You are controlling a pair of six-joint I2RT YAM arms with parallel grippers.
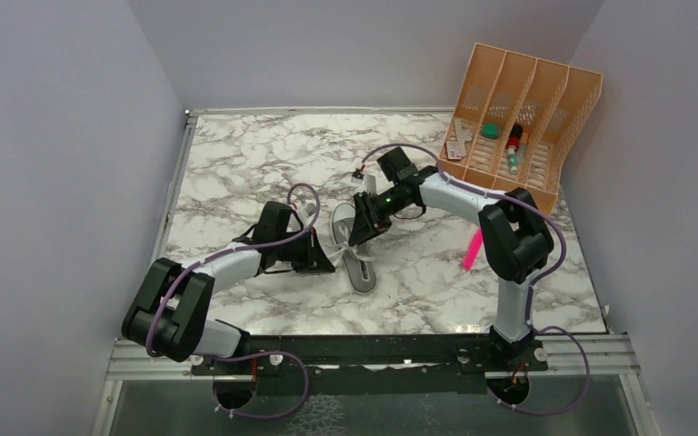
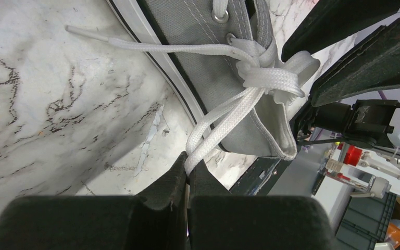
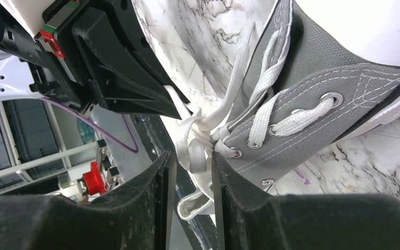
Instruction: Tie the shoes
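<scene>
Sneaker point(image 1: 361, 271) lies on worktop point(image 1: 236, 163), both arms at its laces. First knot point(image 2: 255, 70) looks cinched, bow not yet made. Our left fingers point(image 2: 181, 172) pinched shut on lace point(image 2: 224, 120); right fingers point(image 3: 217, 172) near-closed astride knot, we can't tell grip

orange rack point(image 1: 523, 118) blocking far-right corner, sneaker point(image 1: 360, 269) centre

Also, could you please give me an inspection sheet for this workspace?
Surface: grey-veined marble-patterned tabletop; no spills seen.
Job's things: small grey canvas sneaker mid-table; white laces knotted near top eyelets.
Clutter: pink marker-like stick lying right of the sneaker.
Grippers: left gripper shut on a lace; right gripper nearly closed, straddling strands below the knot.
Cables: purple cables loop along both arms.
Surroundings: peach slotted plastic organiser far right, holding small items; plain grey walls.
</scene>
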